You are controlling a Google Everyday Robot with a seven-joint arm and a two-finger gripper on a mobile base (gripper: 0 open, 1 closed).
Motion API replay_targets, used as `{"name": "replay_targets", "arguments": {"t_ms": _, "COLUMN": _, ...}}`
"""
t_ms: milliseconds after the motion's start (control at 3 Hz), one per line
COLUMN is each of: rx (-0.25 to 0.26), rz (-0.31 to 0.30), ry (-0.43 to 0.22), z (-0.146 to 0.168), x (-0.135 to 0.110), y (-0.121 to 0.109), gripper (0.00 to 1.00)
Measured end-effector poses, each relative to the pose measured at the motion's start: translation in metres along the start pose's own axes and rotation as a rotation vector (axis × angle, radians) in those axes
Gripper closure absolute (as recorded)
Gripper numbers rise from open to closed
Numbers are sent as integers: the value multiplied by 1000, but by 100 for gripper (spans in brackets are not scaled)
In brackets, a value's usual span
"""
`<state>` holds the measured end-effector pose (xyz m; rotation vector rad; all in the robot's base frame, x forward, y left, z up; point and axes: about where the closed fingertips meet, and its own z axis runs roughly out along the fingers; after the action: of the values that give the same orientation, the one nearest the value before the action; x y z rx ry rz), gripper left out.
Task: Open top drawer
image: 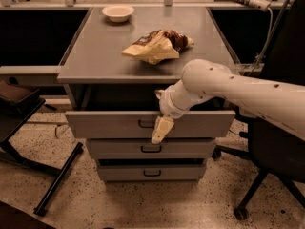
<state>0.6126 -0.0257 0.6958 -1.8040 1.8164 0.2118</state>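
The top drawer (pixel 109 124) is the widest of three grey drawers under the grey cabinet top. It stands pulled out toward me, with a dark gap behind its front. Its small black loop handle (pixel 146 123) sits at the centre of the front. My gripper (pixel 160 130) hangs from the white arm (pixel 228 87) that comes in from the right. It points down in front of the drawer front, just right of the handle and reaching below the drawer's lower edge. It looks apart from the handle.
Two narrower grey drawers (pixel 150 149) sit below, the lower one (pixel 151 173) slightly out. A crumpled chip bag (pixel 157 46) and a white bowl (pixel 118 12) lie on the cabinet top (pixel 95 56). A black office chair (pixel 274 147) stands at the right, a black stand (pixel 28 123) at the left.
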Motion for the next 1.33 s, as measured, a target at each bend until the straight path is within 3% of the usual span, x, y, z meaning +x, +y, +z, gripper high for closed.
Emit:
{"name": "replay_targets", "arguments": {"t_ms": 333, "rx": -53, "rz": 20, "ry": 22, "z": 29, "x": 11, "y": -4, "gripper": 0}}
{"name": "replay_targets", "arguments": {"t_ms": 667, "rx": -144, "rz": 55, "ry": 41, "z": 44, "x": 27, "y": 16, "gripper": 0}}
{"name": "replay_targets", "arguments": {"t_ms": 1000, "rx": -146, "rz": 56, "ry": 42, "z": 38, "x": 24, "y": 15, "gripper": 0}}
{"name": "replay_targets", "arguments": {"t_ms": 1333, "rx": -229, "rz": 118, "ry": 94, "z": 4, "x": 28, "y": 58, "gripper": 0}}
